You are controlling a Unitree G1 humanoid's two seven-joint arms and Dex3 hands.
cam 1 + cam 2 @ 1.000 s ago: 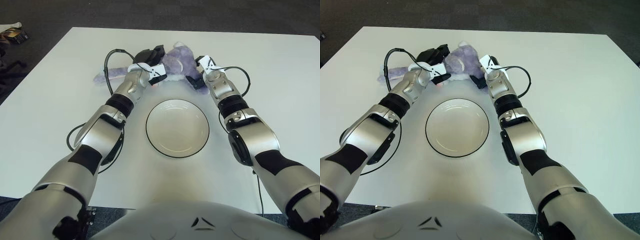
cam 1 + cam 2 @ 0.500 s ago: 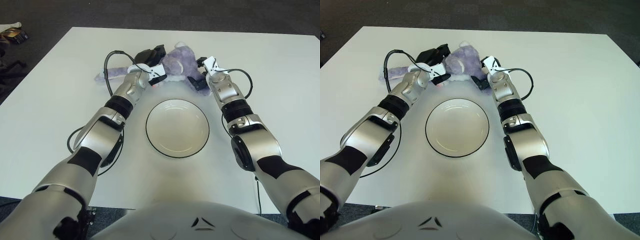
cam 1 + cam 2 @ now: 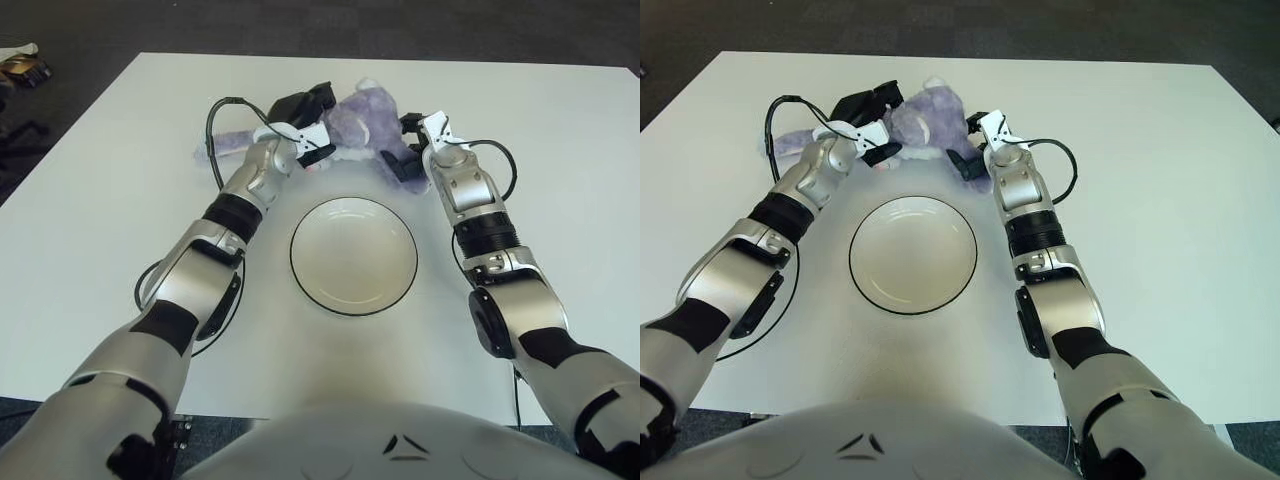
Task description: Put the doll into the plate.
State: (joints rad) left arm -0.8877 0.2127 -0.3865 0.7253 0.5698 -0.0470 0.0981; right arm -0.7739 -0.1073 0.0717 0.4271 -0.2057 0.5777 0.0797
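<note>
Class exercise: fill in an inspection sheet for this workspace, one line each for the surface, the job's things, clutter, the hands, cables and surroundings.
Surface: white table, matt, no marks seen.
Job's things: purple doll lies on the far side of the table; white plate with a dark rim sits nearer the robot and holds nothing.
Clutter: nothing seen on the table.
Hands: left hand at the doll's left side, right hand at its right side; the right has gripped it, but whether the left has cannot be told.
Cables: black cable loops beside the left forearm; another loops at the right wrist.
Surroundings: dark carpet around the table; small items at the far left edge, unidentifiable.
</note>
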